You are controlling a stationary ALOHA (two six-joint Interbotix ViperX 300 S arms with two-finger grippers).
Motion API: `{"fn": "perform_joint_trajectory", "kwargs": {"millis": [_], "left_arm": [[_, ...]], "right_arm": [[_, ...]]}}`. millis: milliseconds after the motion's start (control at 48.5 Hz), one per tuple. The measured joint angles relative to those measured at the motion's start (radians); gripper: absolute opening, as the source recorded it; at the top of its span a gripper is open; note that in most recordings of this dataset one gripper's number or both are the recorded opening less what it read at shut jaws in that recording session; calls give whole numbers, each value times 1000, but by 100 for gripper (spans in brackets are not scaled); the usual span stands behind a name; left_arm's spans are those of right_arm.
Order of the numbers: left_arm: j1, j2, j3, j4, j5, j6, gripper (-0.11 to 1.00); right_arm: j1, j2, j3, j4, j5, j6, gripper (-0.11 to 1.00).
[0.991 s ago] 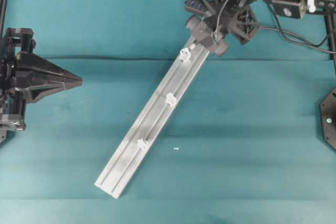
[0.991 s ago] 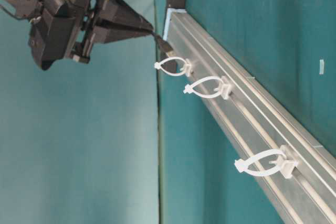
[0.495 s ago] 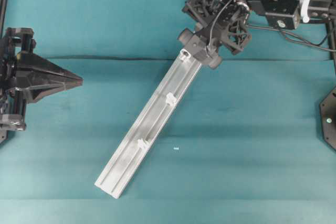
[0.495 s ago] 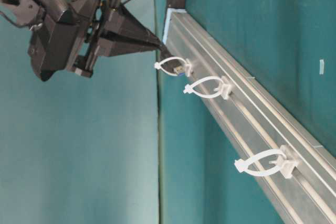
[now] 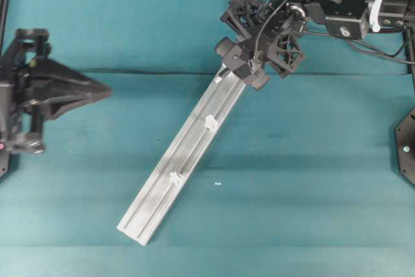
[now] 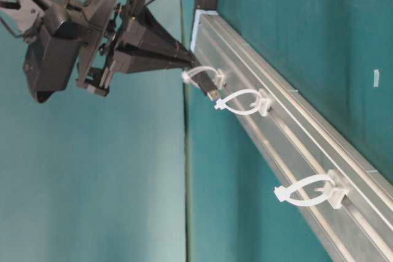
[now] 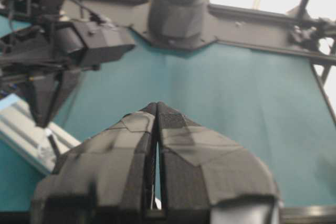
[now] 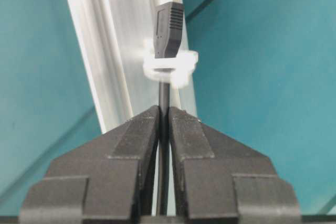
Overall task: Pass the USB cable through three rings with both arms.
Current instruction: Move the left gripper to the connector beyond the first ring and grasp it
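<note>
teal table [image 5: 311,180] carries the rail [image 5: 178,176]. right wrist view and table-level exterior view show the right gripper [image 8: 164,109] clamped on the usb cable [image 8: 168,30], plug through the first ring [image 8: 170,66]. left gripper [image 7: 157,106] is closed, empty.

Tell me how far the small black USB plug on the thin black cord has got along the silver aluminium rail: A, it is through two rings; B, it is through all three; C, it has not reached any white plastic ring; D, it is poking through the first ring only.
D: the black USB plug sticks out past the first white ring, gripped behind by the right gripper, short of the second ring and third ring.
</note>
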Motion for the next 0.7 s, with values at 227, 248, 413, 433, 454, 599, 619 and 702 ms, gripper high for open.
{"fn": "perform_joint_trajectory", "kwargs": {"millis": [227, 248, 413, 433, 454, 599, 619, 702], "left_arm": [[86, 123, -40, 0, 17, -77, 6], [94, 135, -43, 0, 20, -78, 9], [110, 218, -63, 0, 23, -83, 50], [114, 229, -64, 0, 23, -83, 57], [115, 242, -67, 0, 23, -83, 63], [133, 364, -94, 0, 21, -83, 95], [137, 383, -97, 0, 20, -83, 95], [144, 454, -115, 0, 6, -84, 90]], "right_arm": [[-2, 0, 0, 5, -6, 0, 11], [0, -2, 0, 5, -6, -2, 11], [-3, 0, 0, 6, -6, -2, 11], [-3, 0, 0, 6, -6, -2, 11], [-3, -2, 0, 6, -5, -2, 11], [-3, -2, 2, 6, -5, -2, 11], [-3, 0, 2, 6, -5, -3, 11], [-3, 0, 2, 6, -6, -3, 11]]}}
